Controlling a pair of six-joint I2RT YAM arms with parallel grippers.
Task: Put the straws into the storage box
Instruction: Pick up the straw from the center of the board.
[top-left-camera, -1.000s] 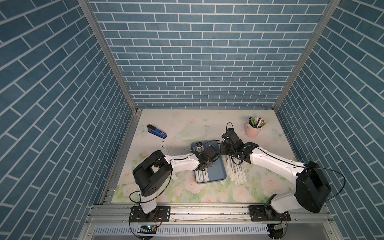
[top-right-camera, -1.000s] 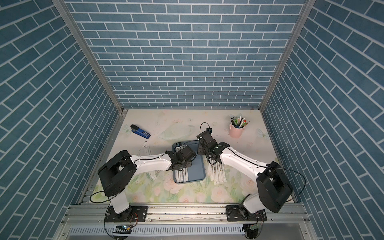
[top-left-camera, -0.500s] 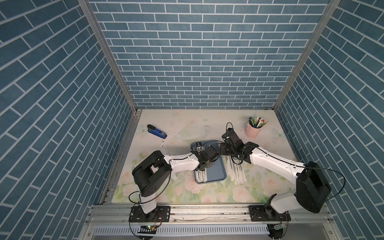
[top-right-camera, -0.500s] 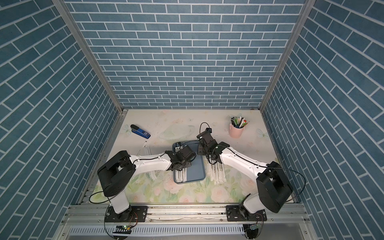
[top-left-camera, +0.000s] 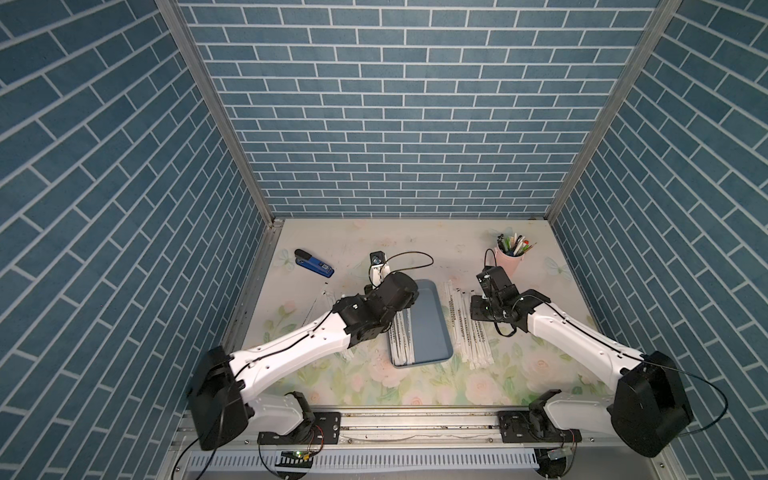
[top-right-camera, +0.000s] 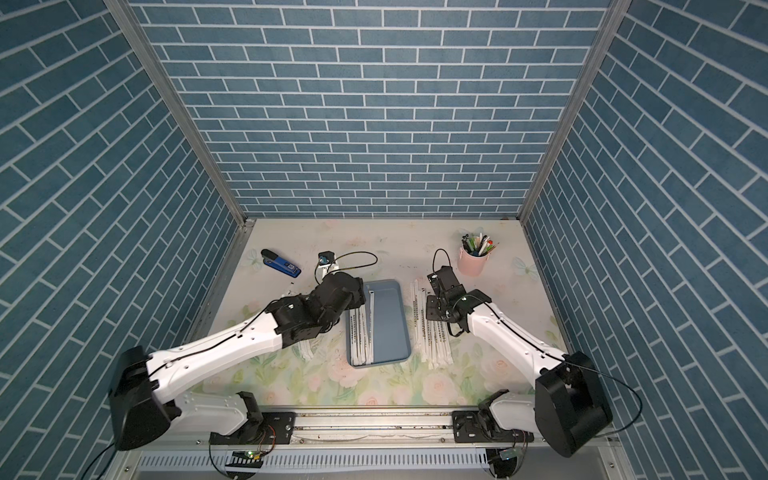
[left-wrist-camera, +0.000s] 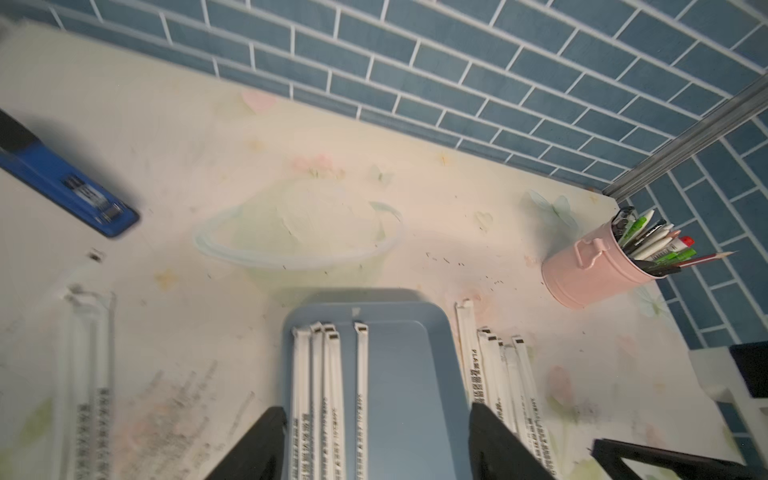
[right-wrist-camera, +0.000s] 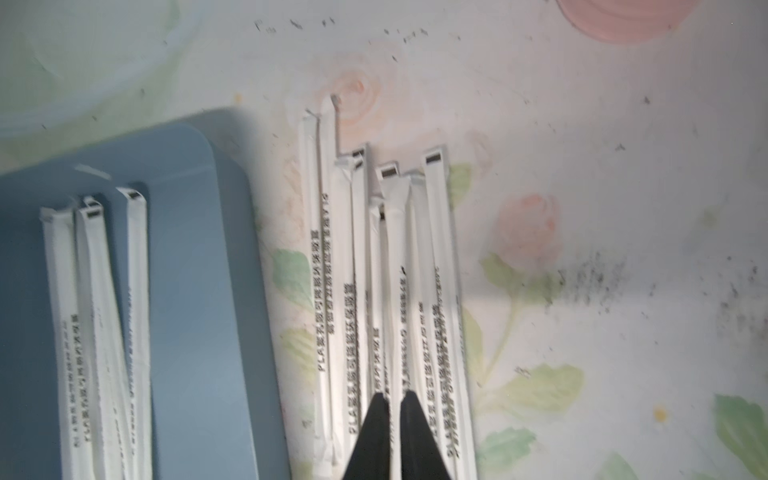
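Observation:
The storage box (top-left-camera: 432, 332) (top-right-camera: 388, 328) is a shallow blue-grey tray in the middle of the table. Several straws (left-wrist-camera: 318, 374) in white printed wrappers lie along one side of it, and one more (left-wrist-camera: 360, 374) lies a little apart. My left gripper (left-wrist-camera: 378, 409) hangs open above the box with nothing between its fingers. To the right of the box lies a pile of straws (top-left-camera: 469, 332) (right-wrist-camera: 436, 249). My right gripper (right-wrist-camera: 393, 394) (top-left-camera: 478, 309) is above that pile, its fingers nearly together around one straw (right-wrist-camera: 392, 270). More straws (left-wrist-camera: 83, 374) lie left of the box.
A pink cup of pens (top-left-camera: 510, 262) (left-wrist-camera: 594, 274) stands at the back right, close behind the right wrist. At the back left lies a blue-and-black stapler (top-left-camera: 313, 263) (left-wrist-camera: 70, 191). Brick-patterned walls enclose the table on three sides.
My left gripper's jaws have gone from shut to open above the box. The right gripper's fingers have closed in over the pile. Both arms have shifted.

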